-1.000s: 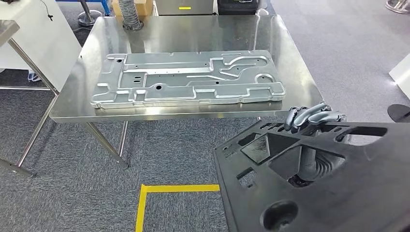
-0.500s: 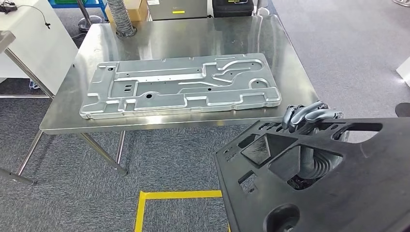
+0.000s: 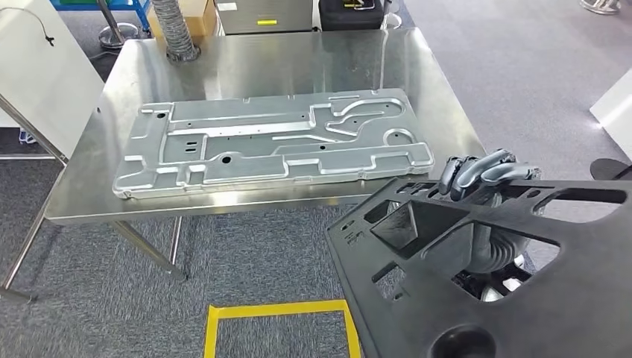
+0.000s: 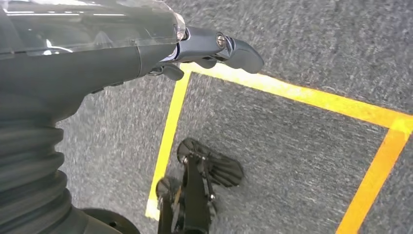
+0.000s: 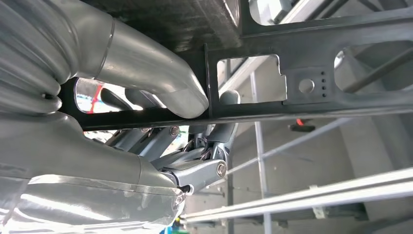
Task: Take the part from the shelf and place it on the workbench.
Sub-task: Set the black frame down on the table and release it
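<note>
view has shifted nearer the workbench (image 3: 298, 60); right hand (image 3: 484, 173) fingers hooked over black part (image 3: 536, 298).

A black part (image 3: 522, 298), matt and pierced with cut-outs, is seen at the near right, with the grey fingers of the right hand (image 3: 484, 173) hooked over its far edge. The workbench (image 3: 298, 60) is finished in bright, reflective silver steel, and a pale silver-grey pressed panel (image 3: 276, 142) is laid on it. The floor is covered in dark grey speckled carpet (image 3: 246, 253), marked near the middle with yellow tape (image 3: 276, 309). The left hand (image 4: 214, 46) is shown in dark grey above that carpet.
</note>
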Available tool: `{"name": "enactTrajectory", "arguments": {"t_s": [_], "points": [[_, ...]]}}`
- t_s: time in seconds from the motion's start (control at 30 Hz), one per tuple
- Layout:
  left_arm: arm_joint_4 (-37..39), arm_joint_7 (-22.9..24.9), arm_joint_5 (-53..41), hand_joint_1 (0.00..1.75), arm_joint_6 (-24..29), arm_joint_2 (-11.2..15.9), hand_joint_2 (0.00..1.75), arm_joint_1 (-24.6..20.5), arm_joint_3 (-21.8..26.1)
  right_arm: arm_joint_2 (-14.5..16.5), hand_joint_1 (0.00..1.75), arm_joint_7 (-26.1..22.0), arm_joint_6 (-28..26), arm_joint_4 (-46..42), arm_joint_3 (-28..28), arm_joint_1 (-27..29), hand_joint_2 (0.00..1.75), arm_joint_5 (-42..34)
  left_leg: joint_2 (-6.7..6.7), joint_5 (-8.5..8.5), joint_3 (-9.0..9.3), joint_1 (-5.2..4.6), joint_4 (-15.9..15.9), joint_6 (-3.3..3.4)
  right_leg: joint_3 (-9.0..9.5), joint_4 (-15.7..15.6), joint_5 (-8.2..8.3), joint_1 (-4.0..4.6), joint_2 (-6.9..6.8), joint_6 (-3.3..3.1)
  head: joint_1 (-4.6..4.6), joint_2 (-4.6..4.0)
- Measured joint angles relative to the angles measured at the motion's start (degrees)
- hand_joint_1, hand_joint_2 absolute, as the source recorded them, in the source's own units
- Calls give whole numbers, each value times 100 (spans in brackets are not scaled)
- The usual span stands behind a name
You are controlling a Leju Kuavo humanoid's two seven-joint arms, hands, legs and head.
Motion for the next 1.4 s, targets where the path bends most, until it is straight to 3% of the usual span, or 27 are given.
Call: {"name": "enactTrajectory", "arguments": {"t_s": [0.03,0.07,0.1,0.17,0.23,0.27,0.4,0.47,0.53,0.57,0.6,0.63,0.7,0.73,0.77,0.87,0.93,0.97,1.03,1.07,1.1,1.13,1.2,1.23,1.3,1.4], "points": [[0,0,-1,0,-2,0,175,1,0,1,175,0,-16,8,1,3,175,18,20,-30,25,-2,4,7,-252,389,-108,-12,-15,20,1,0],[0,0,-1,0,-2,0,175,2,0,2,175,1,-39,20,2,8,175,42,31,-63,53,-3,9,6,-437,627,-115,-23,-23,37,0,0],[0,-1,-2,0,-3,0,175,2,0,2,175,3,-64,33,3,11,175,68,39,-97,89,-3,15,2,-521,659,-11,-32,-31,47,2,0],[0,-1,-3,0,-4,-1,175,4,0,2,175,8,-109,57,3,11,175,97,44,-182,189,-3,27,-21,-343,56,489,-44,-61,40,3,0],[0,0,-3,0,-7,-1,175,1,0,5,175,7,-127,75,3,9,175,98,43,-269,262,-23,39,-75,-51,-660,827,-29,-100,-2,1,0],[0,-2,-2,0,-9,-1,175,-1,0,9,175,2,-128,85,5,9,175,98,43,-302,276,-34,42,-108,23,-841,865,-17,-110,-30,-4,0],[0,-11,2,0,-9,5,175,-12,0,16,175,-24,-129,112,6,10,175,97,66,-415,314,-27,78,-231,109,-952,779,-9,-80,-171,-25,1],[0,-15,2,0,-8,9,175,-20,0,24,175,-33,-129,116,6,3,175,97,64,-643,105,-8,562,-285,209,-1002,741,-26,-77,-240,-48,1],[0,-15,3,0,-8,10,175,-15,0,28,175,-35,-129,128,6,5,175,97,60,-926,-387,-3,1398,-318,277,-1009,680,-15,-71,-275,-64,0],[0,-15,3,0,-8,11,175,-6,0,28,175,-34,-129,137,7,10,175,97,60,-963,-614,-2,1704,-326,313,-1009,645,-10,-60,-279,-63,0],[0,-14,3,0,-8,11,175,2,0,28,175,-34,-129,145,7,14,175,97,60,-870,-747,-2,1797,-324,358,-1008,607,-6,-47,-277,-64,0],[0,-14,3,0,-8,11,175,8,0,28,175,-34,-129,151,7,16,175,97,60,-650,-764,-3,1653,-313,419,-1007,562,-3,-34,-270,-64,0],[0,-14,3,0,-8,15,175,15,0,29,175,-35,-128,155,7,14,175,96,52,-68,-549,-13,906,-258,559,-1008,457,4,-19,-243,-61,0],[0,-14,3,0,-7,17,175,15,0,31,175,-36,-128,159,7,10,175,95,47,113,-419,-27,557,-223,607,-1003,408,13,-10,-218,-58,0],[0,-15,4,0,-7,20,175,14,0,32,175,-38,-127,163,7,8,175,93,44,178,-329,-42,326,-190,627,-999,372,19,-4,-191,-56,0],[0,-21,3,0,-7,21,175,9,0,35,175,-38,-125,175,10,2,175,91,43,84,-254,-51,155,-112,633,-1024,319,26,2,-104,-54,1],[0,-26,0,0,-10,17,175,8,0,35,175,-38,-126,175,9,-8,175,91,42,57,-192,-22,102,-49,574,-845,206,26,-13,-50,-50,1],[0,-27,-3,0,-11,15,175,5,0,36,175,-40,-127,173,8,-9,175,91,44,39,-149,-8,80,-18,439,-573,91,23,-19,-28,-47,1],[0,-22,-11,0,-8,10,175,1,0,38,175,-43,-127,177,7,13,175,90,48,-20,-85,-12,75,23,-52,250,-172,8,-28,2,-46,0],[0,-15,-13,0,-3,9,175,3,0,39,175,-44,-127,181,7,32,175,90,47,-54,-48,-14,76,28,-297,588,-225,0,-30,14,-48,0],[0,-7,-15,0,1,8,175,7,0,40,175,-43,-127,187,7,50,175,90,43,-93,-2,-16,77,29,-462,748,-168,-7,-33,21,-48,0],[0,-1,-14,0,4,7,175,11,0,39,175,-42,-127,192,7,61,175,90,37,-138,59,-16,77,25,-505,649,27,-11,-40,18,-46,0],[0,-3,-13,0,5,-2,175,15,0,39,175,-42,-127,197,5,69,175,90,25,-239,191,-16,77,-1,-320,-77,606,-10,-63,-15,-44,0],[0,-8,-10,0,5,-8,175,12,0,40,175,-44,-127,199,4,68,175,88,20,-292,241,-27,84,-30,-186,-456,811,4,-76,-39,-47,0],[0,-20,-1,0,4,-13,175,7,0,46,175,-49,-127,204,9,71,175,85,18,-364,276,-43,84,-93,-51,-821,910,30,-84,-95,-57,1],[0,-34,29,0,-2,-10,175,-2,0,55,175,-33,-134,201,18,66,175,84,34,-438,314,-44,85,-181,-1,-884,834,27,-58,-181,-68,0]]}}
